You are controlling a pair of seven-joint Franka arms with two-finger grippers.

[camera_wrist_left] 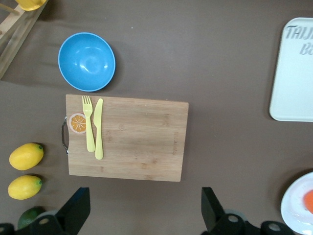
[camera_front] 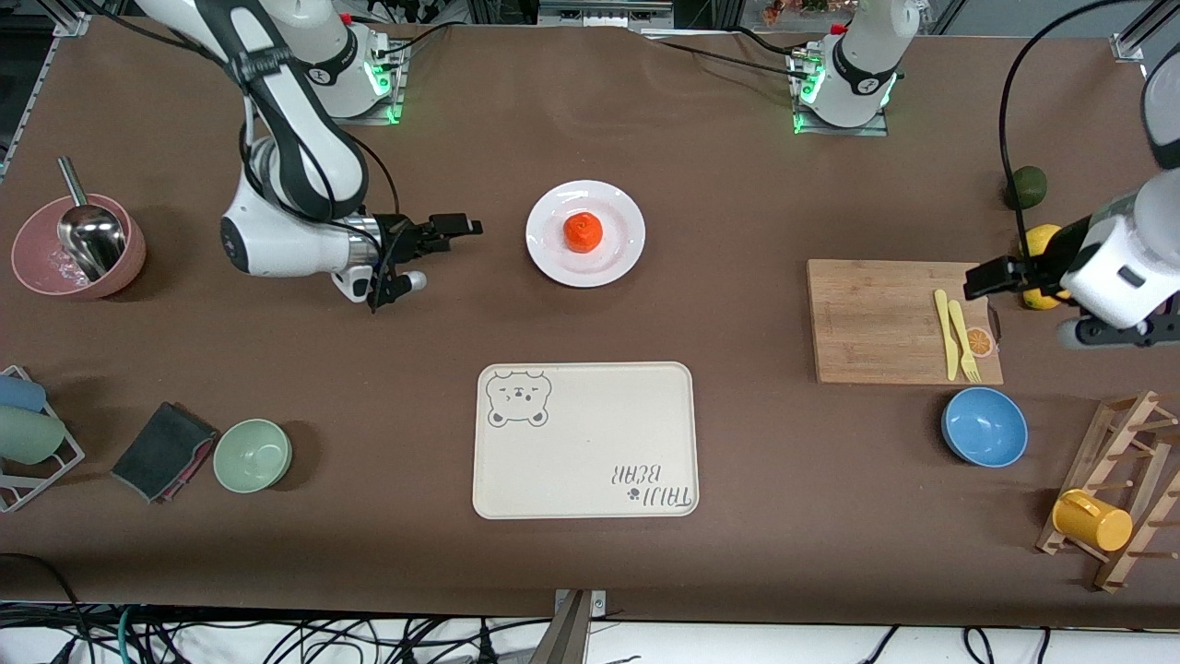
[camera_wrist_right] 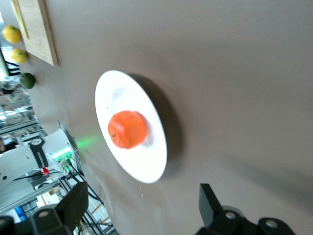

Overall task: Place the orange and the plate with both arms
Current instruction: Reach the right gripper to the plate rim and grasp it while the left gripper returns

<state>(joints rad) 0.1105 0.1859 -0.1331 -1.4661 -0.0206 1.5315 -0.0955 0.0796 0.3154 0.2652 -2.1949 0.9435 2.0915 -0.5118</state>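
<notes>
Two tools hang over the bench, both with fingers spread and nothing between them. The right tool (camera_front: 441,242) is turned on its side well above the bare bench top, pointing at the plate (camera_front: 620,242), which lies a short way off toward the left arm's end. The orange (camera_front: 583,231) sits on the middle of that plate; in the right wrist view the orange (camera_wrist_right: 127,129) and plate (camera_wrist_right: 146,161) fill the middle, apart from the finger (camera_wrist_right: 211,203). The left tool (camera_front: 985,279) hovers over the edge of the cutting board (camera_front: 876,323) at the left arm's end, above the yellow fork (camera_front: 961,339) and knife (camera_front: 944,335) lying side by side on the board. Two lemons (camera_wrist_left: 25,156) and a dark green fruit (camera_wrist_left: 28,216) lie by that tool, just off the board. A blue bowl (camera_front: 984,426) sits nearer the front camera than the board, and a beige tray (camera_front: 586,440) lies nearer the camera than the plate.
</notes>
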